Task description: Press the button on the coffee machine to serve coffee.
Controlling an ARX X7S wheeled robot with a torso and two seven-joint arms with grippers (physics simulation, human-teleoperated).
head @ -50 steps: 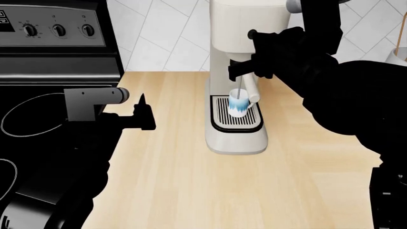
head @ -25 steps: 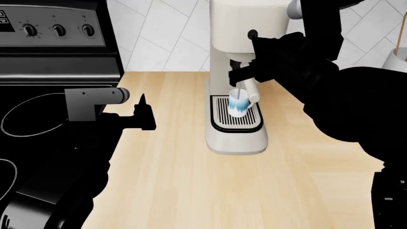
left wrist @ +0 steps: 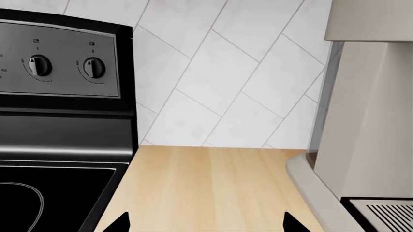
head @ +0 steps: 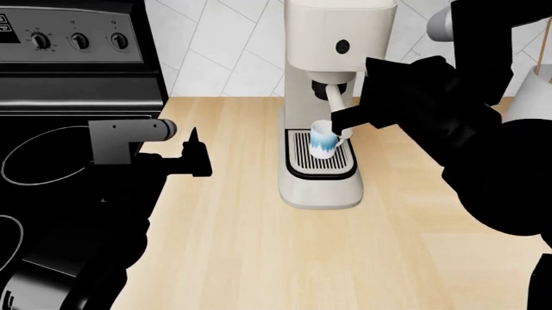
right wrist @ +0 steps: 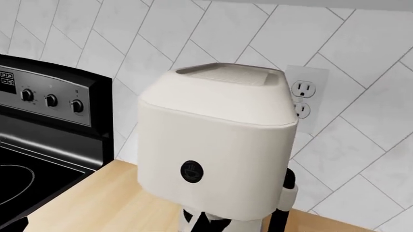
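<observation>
The coffee machine [head: 324,103] stands at twelve o'clock on the counter [head: 258,245], a cup [head: 322,139] on its tray. Right gripper [head: 345,119], closure untellable, sits off the button [head: 343,46]; serving looks unconfirmed. Left gripper [head: 191,155] idles at nine, fingertips [left wrist: 123,223] apart.

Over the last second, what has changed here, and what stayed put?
The right arm pulled back from the coffee machine toward the right, uncovering the round button on its front. The cup stayed on the drip tray, and the left arm did not move. Nothing was grabbed or let go.
</observation>
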